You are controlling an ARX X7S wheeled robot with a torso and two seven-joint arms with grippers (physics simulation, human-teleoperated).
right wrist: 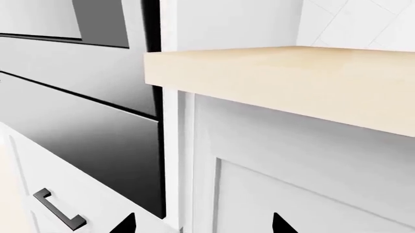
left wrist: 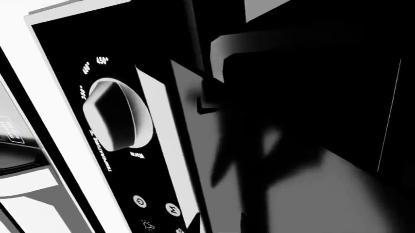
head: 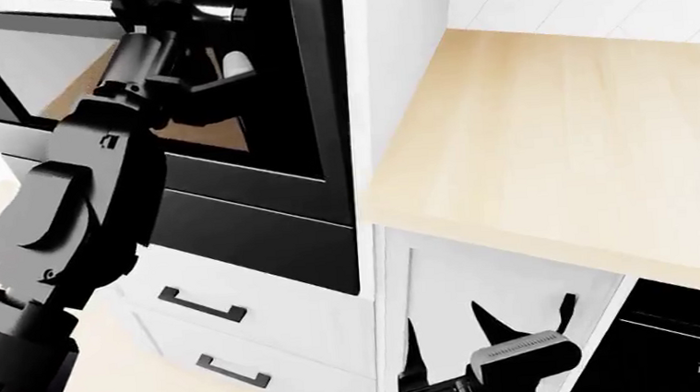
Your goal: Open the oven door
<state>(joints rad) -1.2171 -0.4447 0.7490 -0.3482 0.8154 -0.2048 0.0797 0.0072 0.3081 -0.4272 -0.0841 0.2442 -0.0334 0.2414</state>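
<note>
The oven door (head: 197, 123), glossy black with a large glass window, fills the upper left of the head view, set into a white cabinet column. The robot's left arm (head: 75, 234) reaches up across it, and the left tool (head: 184, 27) sits at the door's top edge, near the silver handle; whether it is open or clamped on the handle cannot be told, since the view cuts it off. The left wrist view shows a black control panel with a white temperature knob (left wrist: 116, 114) close by, the rest lost in dark shadow. Below the door are white drawers with short black handles (head: 201, 305). To the right, a light wooden countertop (head: 568, 134) tops white cabinets. The right tool (head: 489, 334) hangs low in front of a white cabinet door (right wrist: 304, 160), its two dark fingers spread apart and holding nothing.
</note>
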